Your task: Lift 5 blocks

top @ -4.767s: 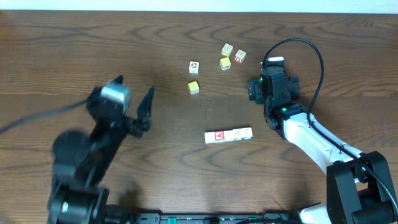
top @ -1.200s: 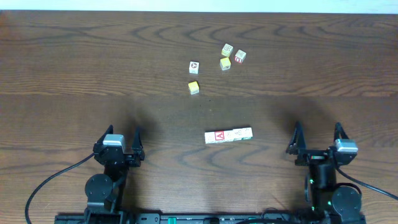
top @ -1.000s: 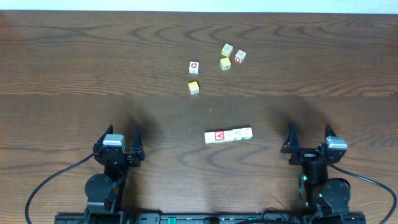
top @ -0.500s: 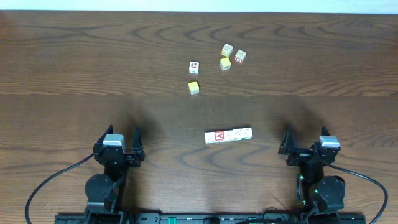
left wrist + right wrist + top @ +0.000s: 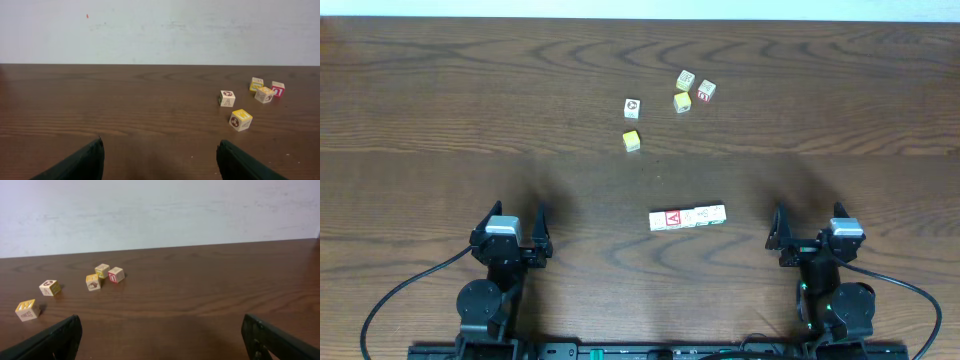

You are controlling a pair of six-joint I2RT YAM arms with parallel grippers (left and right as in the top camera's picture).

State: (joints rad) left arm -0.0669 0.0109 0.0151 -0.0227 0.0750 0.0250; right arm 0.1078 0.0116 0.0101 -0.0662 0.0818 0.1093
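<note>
Several small picture blocks lie on the dark wood table. Five stand in a touching row [image 5: 687,217] at the middle, its second from left red-faced. Farther back lie a white block [image 5: 632,106] [image 5: 227,98] [image 5: 50,287], a green-trimmed one [image 5: 686,79] [image 5: 256,84] [image 5: 102,270] and a red-faced one [image 5: 706,91] [image 5: 277,89] [image 5: 116,274]. My left gripper [image 5: 513,218] [image 5: 160,149] is open and empty at the near left edge. At the near right, the right gripper [image 5: 806,226] [image 5: 162,325] is also open and empty. Both are well short of every block.
Two yellow cubes sit among the far blocks, one [image 5: 632,141] [image 5: 240,120] [image 5: 28,309] nearest the middle, the other [image 5: 681,101] [image 5: 264,94] [image 5: 93,281] beside the red-faced block. A pale wall rises behind the table's far edge.
Both arms have drawn back from over the table to the near edge. In the last second the right gripper slid slightly left; the left stayed still. No block moved.
</note>
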